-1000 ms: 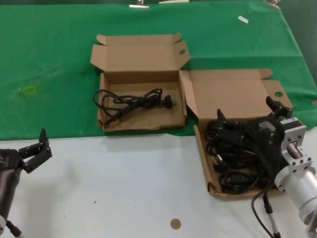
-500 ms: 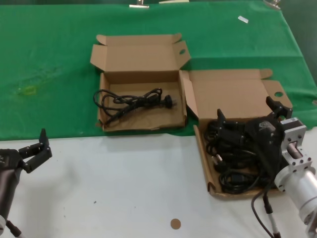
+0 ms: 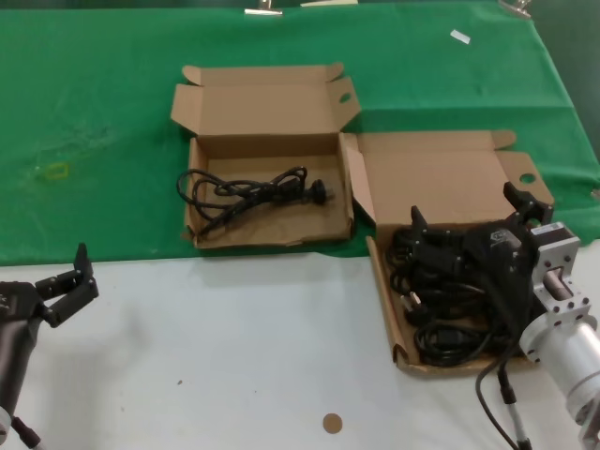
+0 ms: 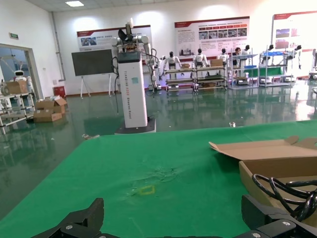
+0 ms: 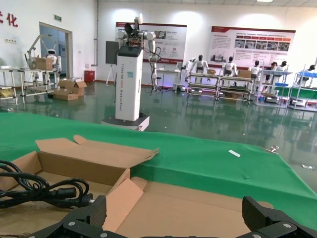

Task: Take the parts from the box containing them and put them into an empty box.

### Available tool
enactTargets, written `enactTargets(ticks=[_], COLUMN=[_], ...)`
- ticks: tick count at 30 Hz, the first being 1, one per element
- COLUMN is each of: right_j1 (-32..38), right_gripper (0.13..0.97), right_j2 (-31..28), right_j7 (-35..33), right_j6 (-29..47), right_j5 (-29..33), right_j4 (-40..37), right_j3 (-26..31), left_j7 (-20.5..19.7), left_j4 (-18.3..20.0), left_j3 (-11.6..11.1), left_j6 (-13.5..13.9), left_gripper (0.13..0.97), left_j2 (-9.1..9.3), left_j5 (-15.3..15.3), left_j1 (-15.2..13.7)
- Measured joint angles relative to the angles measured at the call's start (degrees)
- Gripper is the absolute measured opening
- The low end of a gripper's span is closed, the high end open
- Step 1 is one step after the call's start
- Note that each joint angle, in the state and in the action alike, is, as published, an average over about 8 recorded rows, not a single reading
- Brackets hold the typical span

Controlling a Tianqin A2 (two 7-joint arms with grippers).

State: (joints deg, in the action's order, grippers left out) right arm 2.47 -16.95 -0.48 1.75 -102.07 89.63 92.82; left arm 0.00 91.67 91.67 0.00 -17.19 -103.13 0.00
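The box containing the parts (image 3: 382, 281) lies at the right, lid open, with a heap of black cords (image 3: 441, 300) inside. My right gripper (image 3: 469, 211) hovers open just over that heap, nothing between its fingers. In the right wrist view the right gripper (image 5: 176, 213) faces the open lid (image 5: 198, 208). The other box (image 3: 267, 230), farther left on the green cloth, holds one coiled cord (image 3: 248, 192), which also shows as a cord (image 5: 44, 191) in the right wrist view. My left gripper (image 3: 75, 281) waits open at the table's left edge.
A green cloth (image 3: 94, 112) covers the far half of the table and a white surface (image 3: 234, 347) the near half. A small brown disc (image 3: 332, 423) lies near the front edge. A white scrap (image 3: 459, 37) and a yellowish mark (image 3: 54, 171) lie on the cloth.
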Motion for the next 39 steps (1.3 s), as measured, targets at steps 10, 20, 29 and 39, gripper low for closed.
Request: enactTargets(ticks=[10,20,29,39], right_j1=[0.00,0.00,0.00,0.00], right_gripper=[0.966,0.966,0.966,0.966], right_j2=[0.00,0.00,0.00,0.00], right_j7=[0.00,0.00,0.00,0.00], right_j6=[0.00,0.00,0.00,0.00], right_j5=[0.00,0.00,0.00,0.00], right_j4=[0.00,0.00,0.00,0.00], right_j3=[0.00,0.00,0.00,0.00], left_j7=[0.00,0.00,0.00,0.00], left_j4=[0.00,0.00,0.00,0.00], left_j3=[0.00,0.00,0.00,0.00], left_j6=[0.00,0.00,0.00,0.00], left_gripper=[0.966,0.966,0.966,0.966], left_j2=[0.00,0.00,0.00,0.00], left_j5=[0.00,0.00,0.00,0.00], left_j1=[0.00,0.00,0.00,0.00])
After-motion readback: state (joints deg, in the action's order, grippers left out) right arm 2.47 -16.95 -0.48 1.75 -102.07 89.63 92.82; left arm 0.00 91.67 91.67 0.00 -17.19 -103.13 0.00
